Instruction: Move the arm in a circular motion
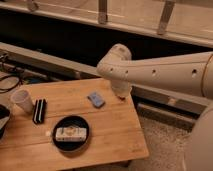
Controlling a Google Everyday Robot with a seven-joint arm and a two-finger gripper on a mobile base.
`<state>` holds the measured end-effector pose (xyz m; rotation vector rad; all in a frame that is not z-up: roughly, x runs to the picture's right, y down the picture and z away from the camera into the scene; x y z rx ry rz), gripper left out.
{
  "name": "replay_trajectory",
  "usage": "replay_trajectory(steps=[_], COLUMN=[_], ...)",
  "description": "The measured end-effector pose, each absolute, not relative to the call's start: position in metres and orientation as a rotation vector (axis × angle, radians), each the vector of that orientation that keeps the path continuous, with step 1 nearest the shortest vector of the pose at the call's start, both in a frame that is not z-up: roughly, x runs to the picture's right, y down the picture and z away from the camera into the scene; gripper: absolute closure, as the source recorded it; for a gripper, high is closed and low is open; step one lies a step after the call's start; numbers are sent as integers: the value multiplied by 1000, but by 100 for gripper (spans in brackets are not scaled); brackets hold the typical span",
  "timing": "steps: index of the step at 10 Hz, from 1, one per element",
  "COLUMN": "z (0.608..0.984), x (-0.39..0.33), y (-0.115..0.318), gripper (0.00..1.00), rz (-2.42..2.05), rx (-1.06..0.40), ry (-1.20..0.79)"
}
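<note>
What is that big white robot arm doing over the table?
The arm is stretched out from the right, with its rounded elbow above the far right edge of the wooden table. It isn't holding or touching anything. Its gripper hangs below the elbow. On the table sit a white cup, a black bar, a small blue object and a dark plate with food.
</note>
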<state>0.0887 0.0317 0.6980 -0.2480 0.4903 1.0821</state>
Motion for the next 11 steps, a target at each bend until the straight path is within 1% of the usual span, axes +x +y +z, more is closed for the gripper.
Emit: replay_trajectory(steps=[2, 5, 7, 8, 10, 11], z=[683, 663, 665, 673, 678, 676], x=[54, 28, 5, -12, -20, -22], y=[49, 72, 69, 60, 56, 61], gripper=[100, 100, 100, 100, 100, 100], rz=[1012, 957, 903, 863, 841, 829], rx=[-246, -245, -244, -245, -250, -253], ry=[506, 513, 505, 502, 505, 514])
